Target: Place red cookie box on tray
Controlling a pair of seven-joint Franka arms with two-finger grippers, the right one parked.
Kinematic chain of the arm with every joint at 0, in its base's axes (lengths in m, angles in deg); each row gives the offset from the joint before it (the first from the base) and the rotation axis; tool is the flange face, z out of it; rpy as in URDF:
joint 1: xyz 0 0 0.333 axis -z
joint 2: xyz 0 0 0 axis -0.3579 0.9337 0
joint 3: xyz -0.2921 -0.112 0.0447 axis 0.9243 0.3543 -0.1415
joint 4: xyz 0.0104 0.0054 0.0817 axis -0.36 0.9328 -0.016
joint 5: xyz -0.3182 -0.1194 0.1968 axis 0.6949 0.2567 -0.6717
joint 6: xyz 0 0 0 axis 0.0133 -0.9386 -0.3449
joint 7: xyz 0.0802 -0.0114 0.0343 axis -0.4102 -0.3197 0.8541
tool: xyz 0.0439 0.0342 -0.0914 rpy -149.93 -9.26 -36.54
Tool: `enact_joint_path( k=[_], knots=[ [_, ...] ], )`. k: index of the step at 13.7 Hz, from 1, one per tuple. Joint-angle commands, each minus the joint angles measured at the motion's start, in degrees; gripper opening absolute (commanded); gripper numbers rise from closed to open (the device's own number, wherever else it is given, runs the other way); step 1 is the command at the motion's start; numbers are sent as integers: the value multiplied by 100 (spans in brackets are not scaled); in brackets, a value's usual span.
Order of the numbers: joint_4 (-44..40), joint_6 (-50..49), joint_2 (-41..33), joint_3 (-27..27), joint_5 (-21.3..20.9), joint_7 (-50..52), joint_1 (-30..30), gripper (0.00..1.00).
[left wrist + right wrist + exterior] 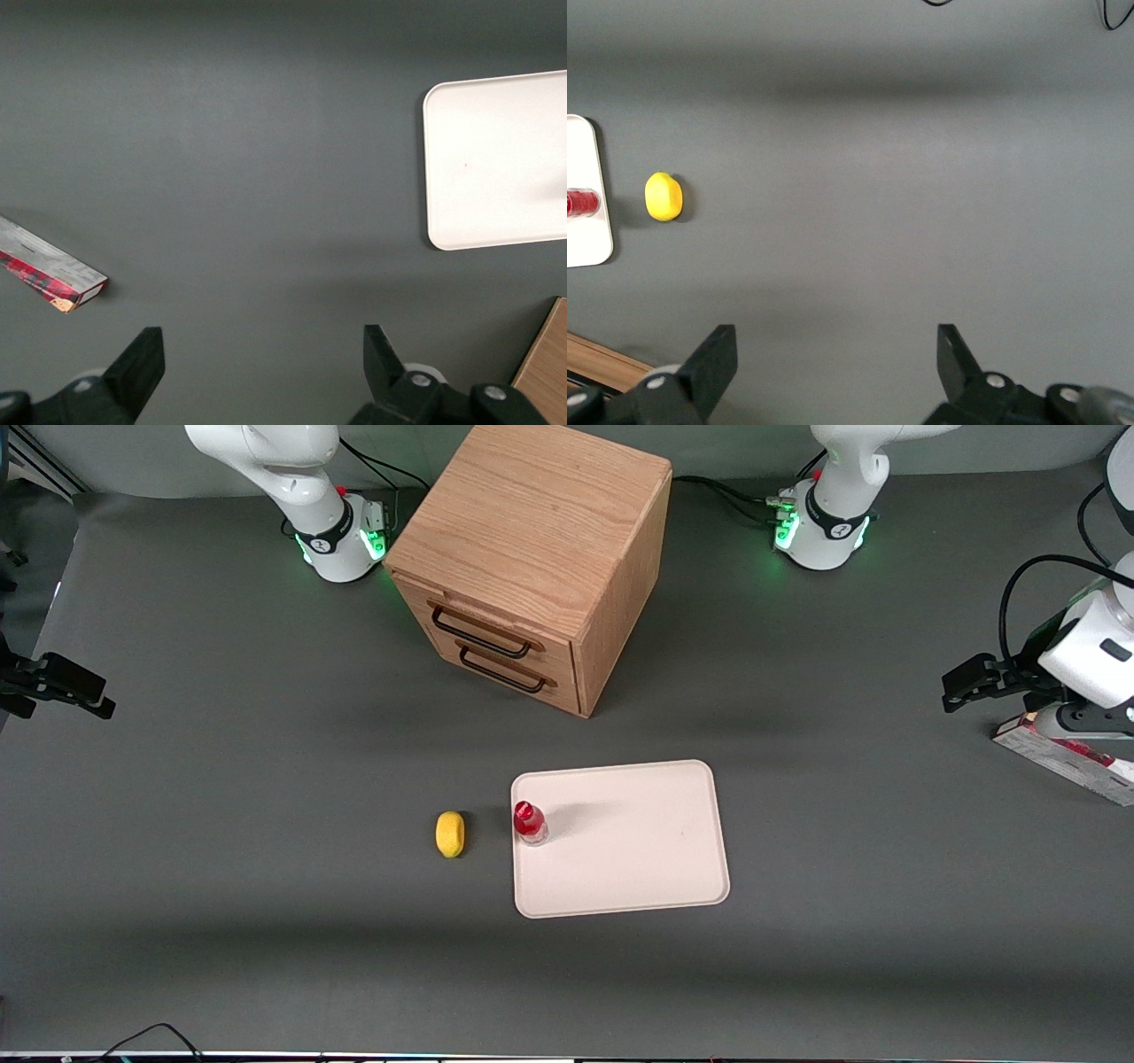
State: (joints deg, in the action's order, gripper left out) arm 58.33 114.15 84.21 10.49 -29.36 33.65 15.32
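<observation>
While the red cookie box (pixel 1067 761) lay flat on the grey table mat (pixel 266 779) at the working arm's end, well apart from the tray (pixel 638 868), the gripper (pixel 257 367) hung above the mat close to the box, its fingers (pixel 137 363) spread wide with nothing between them. The box was a long, thin carton with a dark red printed face and pale grey-white sides, one short end showing red and white. The tray was a flat, smooth, pinkish-beige rectangle with rounded corners and a low rim; a small red-capped bottle (pixel 530 823) stood upright in it, close against the rim. Just beside that edge, on the mat, lay a yellow lemon-shaped object (pixel 450 833). Farther from the front camera stood a wooden drawer cabinet (pixel 540 558) of grained oak colour, with two dark metal handles (pixel 483 635).
</observation>
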Motion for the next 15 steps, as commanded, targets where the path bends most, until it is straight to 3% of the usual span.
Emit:
enact_joint_path(
  k=[1, 8, 15],
  knots=[
    [-65, -118, 99, -51, -24, 48, 29, 100],
    [6, -145, 302, -614, -163, 66, -163, 100],
    [41, 319, 1109, -605, -471, -189, -1665, 100]
  ],
)
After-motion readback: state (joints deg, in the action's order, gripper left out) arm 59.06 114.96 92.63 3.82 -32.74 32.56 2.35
